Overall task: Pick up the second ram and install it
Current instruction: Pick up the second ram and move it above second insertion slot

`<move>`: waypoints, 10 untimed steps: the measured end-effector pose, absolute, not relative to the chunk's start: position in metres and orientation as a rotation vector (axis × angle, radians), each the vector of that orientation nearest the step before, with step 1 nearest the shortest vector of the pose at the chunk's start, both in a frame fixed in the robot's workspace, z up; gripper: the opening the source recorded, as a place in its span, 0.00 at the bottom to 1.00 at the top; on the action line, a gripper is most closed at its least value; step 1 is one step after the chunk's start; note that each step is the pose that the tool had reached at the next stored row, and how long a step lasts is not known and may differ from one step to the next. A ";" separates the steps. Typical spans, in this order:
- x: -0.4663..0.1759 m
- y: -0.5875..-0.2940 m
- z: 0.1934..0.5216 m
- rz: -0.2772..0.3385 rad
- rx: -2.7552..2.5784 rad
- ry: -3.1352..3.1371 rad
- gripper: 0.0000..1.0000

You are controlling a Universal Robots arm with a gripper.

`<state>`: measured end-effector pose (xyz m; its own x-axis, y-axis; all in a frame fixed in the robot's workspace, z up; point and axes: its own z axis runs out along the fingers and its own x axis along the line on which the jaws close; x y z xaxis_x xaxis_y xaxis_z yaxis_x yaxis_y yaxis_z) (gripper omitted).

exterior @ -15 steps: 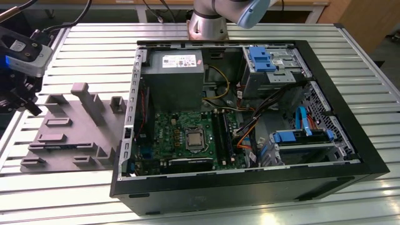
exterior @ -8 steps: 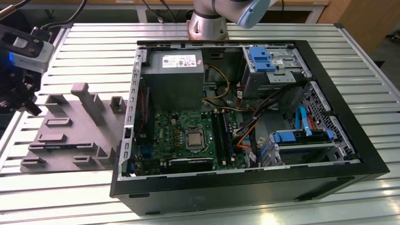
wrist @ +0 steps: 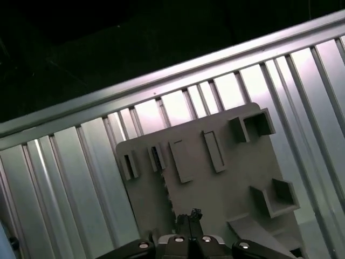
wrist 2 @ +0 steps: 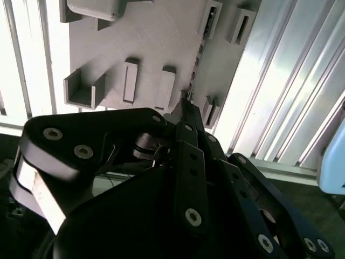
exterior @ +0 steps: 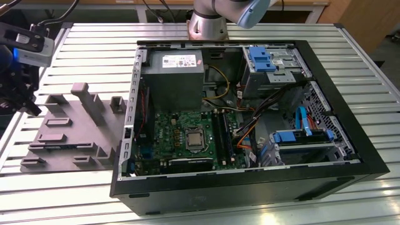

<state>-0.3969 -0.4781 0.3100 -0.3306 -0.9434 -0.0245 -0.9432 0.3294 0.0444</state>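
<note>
Wrist (exterior: 18, 79) hangs over grey fixture plate (exterior: 69, 140), near edge-on second ram (wrist 2: 199, 51).

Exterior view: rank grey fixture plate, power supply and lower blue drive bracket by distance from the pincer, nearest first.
The pincer is at the exterior view's left edge.
1. grey fixture plate: beside the pincer, outside the case.
2. power supply: inside the case, toward the exterior view's left.
3. lower blue drive bracket: inside the case, toward the exterior view's right.
</note>
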 end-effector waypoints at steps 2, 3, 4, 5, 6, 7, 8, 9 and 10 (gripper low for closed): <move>-0.397 -0.478 0.310 -0.079 1.855 -2.526 0.11; -0.397 -0.478 0.310 -0.079 1.874 -2.512 0.11; -0.397 -0.478 0.310 -0.079 1.890 -2.499 0.11; -0.397 -0.478 0.309 -0.079 1.904 -2.488 0.11; -0.397 -0.478 0.309 -0.078 1.916 -2.478 0.11; -0.397 -0.478 0.309 -0.078 1.929 -2.468 0.11; -0.397 -0.478 0.309 -0.078 1.942 -2.458 0.11; -0.397 -0.478 0.309 -0.078 1.956 -2.446 0.11; -0.397 -0.478 0.309 -0.078 1.968 -2.436 0.11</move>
<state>-0.3967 -0.4780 0.3086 -0.2104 -0.9773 -0.0244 -0.9769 0.2092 0.0444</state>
